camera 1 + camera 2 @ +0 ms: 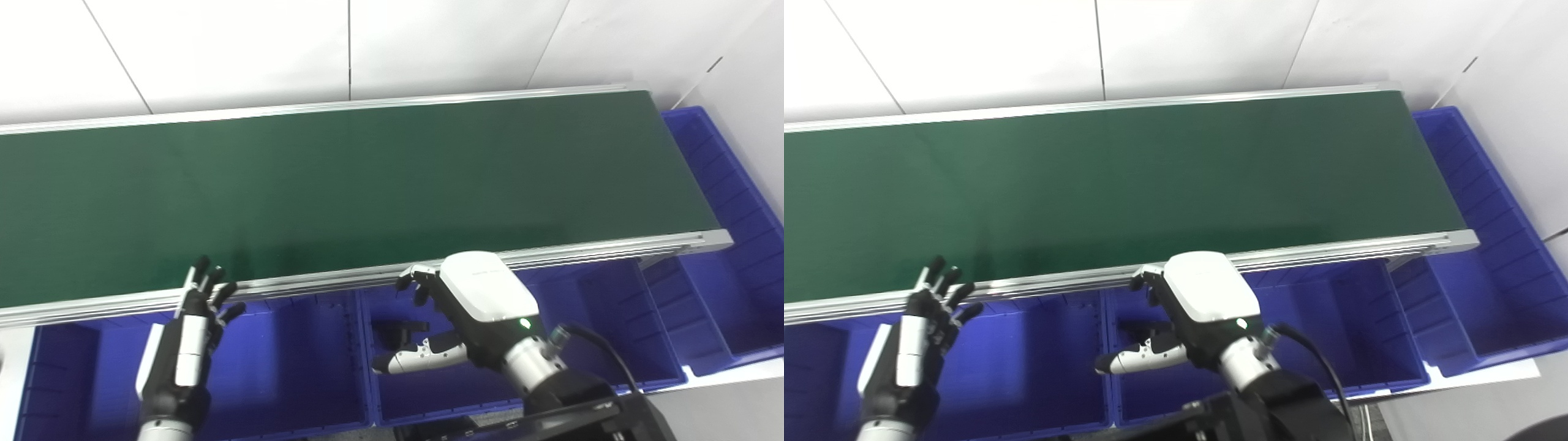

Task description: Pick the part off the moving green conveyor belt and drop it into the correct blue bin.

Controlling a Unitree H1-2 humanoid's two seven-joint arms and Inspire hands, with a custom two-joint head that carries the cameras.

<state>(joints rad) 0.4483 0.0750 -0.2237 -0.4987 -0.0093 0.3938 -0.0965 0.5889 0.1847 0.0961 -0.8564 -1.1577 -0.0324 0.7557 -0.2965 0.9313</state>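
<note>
Left eye view, black part [401, 333] in blue bin [551, 373]

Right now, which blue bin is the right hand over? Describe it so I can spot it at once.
Start at the green conveyor belt and follow its near aluminium rail to the row of blue bins below. The middle bin lies under the right hand; unlike its neighbours, a small black part lies inside it.

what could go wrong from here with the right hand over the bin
The right hand hangs low over a blue plastic bin beside the aluminium belt rail; lifting carelessly might clip that rail. A small black part lies beneath its thumb and could snag. The green conveyor belt shows no part, so reaching now would be wasted.
</note>
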